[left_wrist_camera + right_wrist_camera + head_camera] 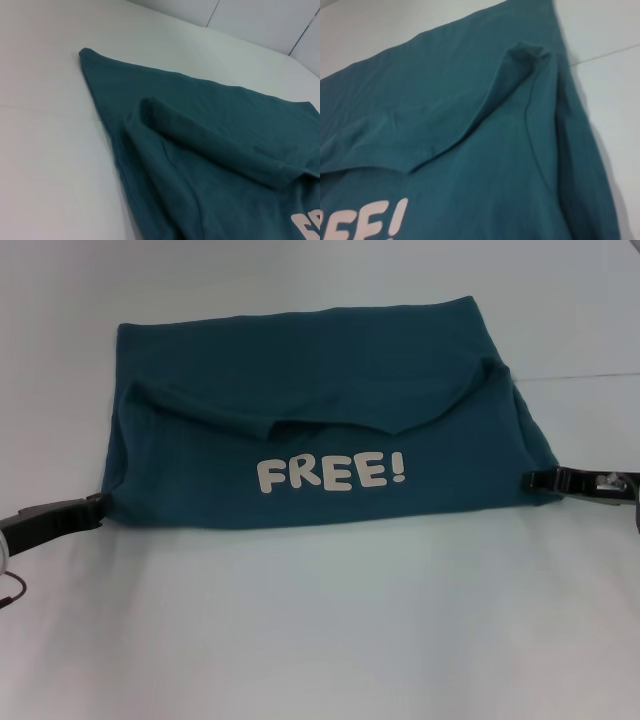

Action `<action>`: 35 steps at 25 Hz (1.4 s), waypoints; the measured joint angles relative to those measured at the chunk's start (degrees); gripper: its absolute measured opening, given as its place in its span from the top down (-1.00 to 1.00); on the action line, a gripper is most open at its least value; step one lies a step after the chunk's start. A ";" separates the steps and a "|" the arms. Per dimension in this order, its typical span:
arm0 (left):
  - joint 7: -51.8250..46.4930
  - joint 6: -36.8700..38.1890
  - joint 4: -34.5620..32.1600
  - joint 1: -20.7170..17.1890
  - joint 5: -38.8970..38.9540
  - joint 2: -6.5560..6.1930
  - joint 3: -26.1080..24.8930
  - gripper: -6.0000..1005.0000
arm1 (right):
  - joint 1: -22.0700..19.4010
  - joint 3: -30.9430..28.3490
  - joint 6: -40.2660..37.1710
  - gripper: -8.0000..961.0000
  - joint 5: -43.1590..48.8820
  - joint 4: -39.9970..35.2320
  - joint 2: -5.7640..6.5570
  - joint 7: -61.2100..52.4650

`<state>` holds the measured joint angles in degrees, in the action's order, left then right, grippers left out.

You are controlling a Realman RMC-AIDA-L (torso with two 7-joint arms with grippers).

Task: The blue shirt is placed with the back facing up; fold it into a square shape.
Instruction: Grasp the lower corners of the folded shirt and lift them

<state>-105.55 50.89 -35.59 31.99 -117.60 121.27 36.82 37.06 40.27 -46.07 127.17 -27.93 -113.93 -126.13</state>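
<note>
Lying flat at the middle of the white table [320,620], the blue shirt [320,350] is folded into a wide block whose long axis runs from the robot's left to its right. Item is dark teal-blue knit, and it does carry a print: cream block lettering "FREE!" [331,473] on the near half, reading upright from the robot's side. Far edge is straight; near edge is straight and lies closest to the robot. The neck opening and shoulder edges lie just above the lettering; a rolled ridge of cloth shows in both wrist views [215,145] [520,65]. Side edges slant outward toward the near corners.

Left gripper [97,504]: black, low on the table, tip touching the shirt's near left corner. Its fingers are closed on the cloth.

Right gripper [530,480]: black, low on the table, tip at the shirt's near right corner, touching the edge. Finger state cannot be told.

Surface: plain white, matte, with a thin seam line [580,376] running off to the right behind the shirt. Room: pale panelled wall [260,25] beyond the table's far edge, seen from the left wrist.
</note>
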 joint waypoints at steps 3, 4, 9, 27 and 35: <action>0.00 0.00 0.00 0.00 0.00 0.02 0.00 0.92 | 0.01 0.21 -1.37 0.10 0.00 -0.30 -0.02 0.02; 0.00 0.00 0.00 0.00 0.00 0.02 0.00 0.92 | 0.02 0.25 -1.59 0.17 0.00 -0.32 0.05 0.01; 0.03 -0.04 0.00 0.06 0.00 0.02 0.00 0.92 | 0.03 0.35 -1.97 0.55 0.00 -0.35 0.28 -0.04; -1.77 4.62 -3.08 -2.39 0.32 -0.18 -0.71 0.92 | -5.04 -0.63 -7.49 0.98 -2.49 -5.90 -0.28 1.90; -3.86 11.82 -7.46 -6.05 -0.20 -0.30 -0.82 0.92 | -9.85 -2.58 -15.70 0.99 -5.78 -9.24 0.14 5.96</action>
<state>-109.41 62.71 -43.05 25.94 -117.79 120.97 36.00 27.21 37.69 -61.77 121.40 -37.18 -113.79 -120.16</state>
